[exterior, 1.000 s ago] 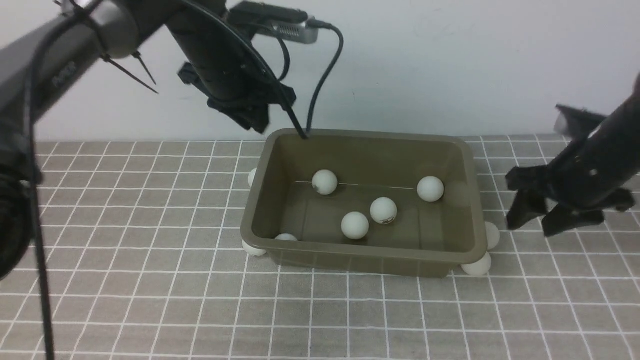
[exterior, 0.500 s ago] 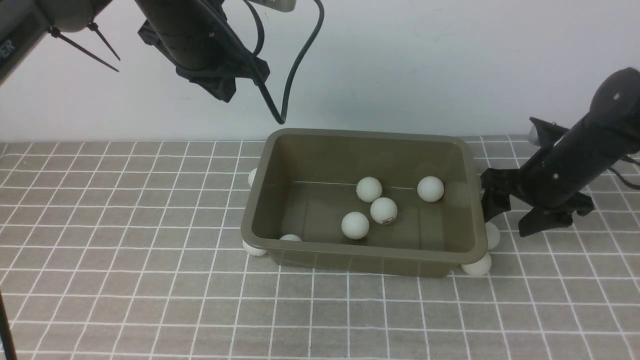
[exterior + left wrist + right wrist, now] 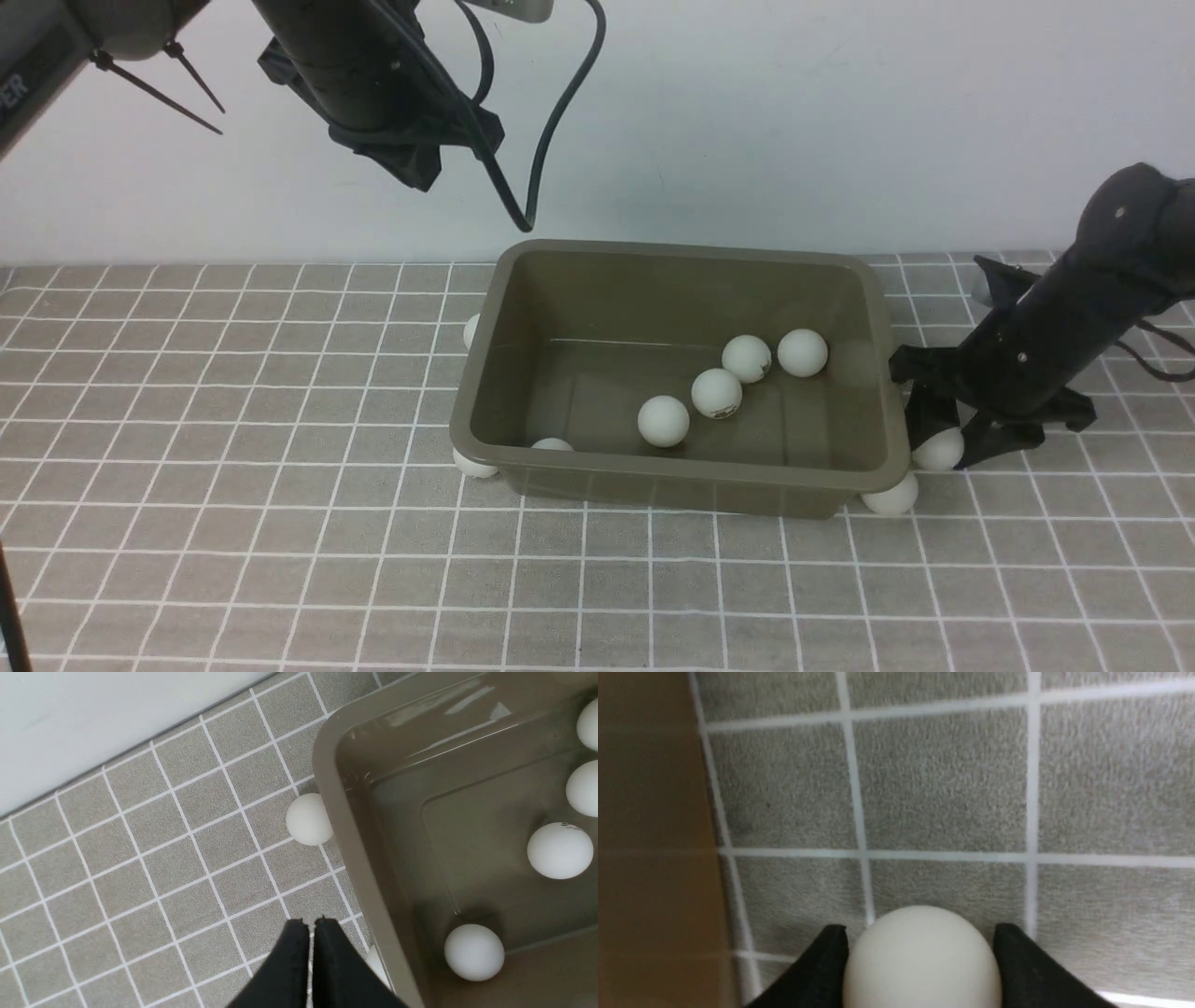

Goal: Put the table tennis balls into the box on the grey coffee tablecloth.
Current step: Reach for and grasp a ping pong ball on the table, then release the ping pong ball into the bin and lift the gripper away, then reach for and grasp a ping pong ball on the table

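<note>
Five table tennis balls (image 3: 716, 393) are sat in the box (image 3: 672, 464), and four are left out on the grey tablecloth (image 3: 233, 485), all tucked against the box walls. One of those, the ball (image 3: 922, 956) by the right wall, is pinched from both sides in the right end effector (image 3: 945, 450), though it doesn't look lifted yet. The left end effector (image 3: 310, 924) is parked high over the far left corner, closed up and empty. Trouble to be expected: a light, slick ball can be squirted out if squeezed off-centre, the box can get shoved on the lift, and the neighbouring ball (image 3: 890, 495) can be sent rolling.
</note>
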Controlling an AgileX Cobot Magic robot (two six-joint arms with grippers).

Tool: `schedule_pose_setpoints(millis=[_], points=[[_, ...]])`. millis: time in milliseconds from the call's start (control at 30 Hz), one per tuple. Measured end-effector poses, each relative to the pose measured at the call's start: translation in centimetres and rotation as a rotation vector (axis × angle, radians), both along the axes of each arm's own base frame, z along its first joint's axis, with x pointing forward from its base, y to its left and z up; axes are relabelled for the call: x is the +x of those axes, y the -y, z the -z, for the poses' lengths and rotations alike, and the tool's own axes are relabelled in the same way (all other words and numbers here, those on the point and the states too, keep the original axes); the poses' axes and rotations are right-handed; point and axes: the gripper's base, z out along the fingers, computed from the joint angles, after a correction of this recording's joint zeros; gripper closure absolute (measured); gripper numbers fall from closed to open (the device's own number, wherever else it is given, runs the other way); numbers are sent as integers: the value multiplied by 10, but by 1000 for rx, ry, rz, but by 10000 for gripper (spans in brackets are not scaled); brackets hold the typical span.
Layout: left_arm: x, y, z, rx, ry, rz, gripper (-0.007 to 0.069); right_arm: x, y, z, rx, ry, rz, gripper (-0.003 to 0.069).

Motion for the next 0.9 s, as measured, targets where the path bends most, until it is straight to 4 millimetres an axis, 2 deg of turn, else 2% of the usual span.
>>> schedule_pose_setpoints(millis=[100,200,233,300,333,367,400,533,567,600,667,733,767,833,900], points=[[0,0,0,0,0,0,629,-5,12,-14,-41,-4,-9,296],[0,0,0,1,0,0,629,-13,27,-51,-69,56,36,296],[0,0,0,1,0,0,629,-19,31,-72,-68,96,56,296],[0,0,0,-1,0,-4,629,-28,25,-104,-38,179,61,296],[0,0,0,-1,0,-4,629,-29,24,-110,-28,195,61,296],[0,0,0,-3,-1,-8,629,-32,17,-120,-13,231,36,296],[0,0,0,-6,-3,-13,629,-35,-3,-132,22,288,-18,296],[-5,-8,4,-22,-34,-51,629,-34,-58,-129,61,356,-164,296],[-6,-9,4,-26,-41,-52,629,-34,-63,-127,63,358,-174,296],[-10,-19,8,-20,-62,-75,629,-31,-75,-118,65,359,-199,288],[-17,-32,11,-26,-91,-102,629,-28,-82,-110,63,346,-213,242],[-23,-45,13,-32,-112,-133,629,-23,-85,-104,58,332,-224,156],[-28,-53,14,-37,-127,-149,629,-21,-86,-104,53,331,-231,97],[-35,-63,17,-40,-151,-174,629,-18,-86,-109,37,335,-248,25],[-43,-68,20,-44,-171,-182,629,-16,-84,-118,5,342,-277,-8]])
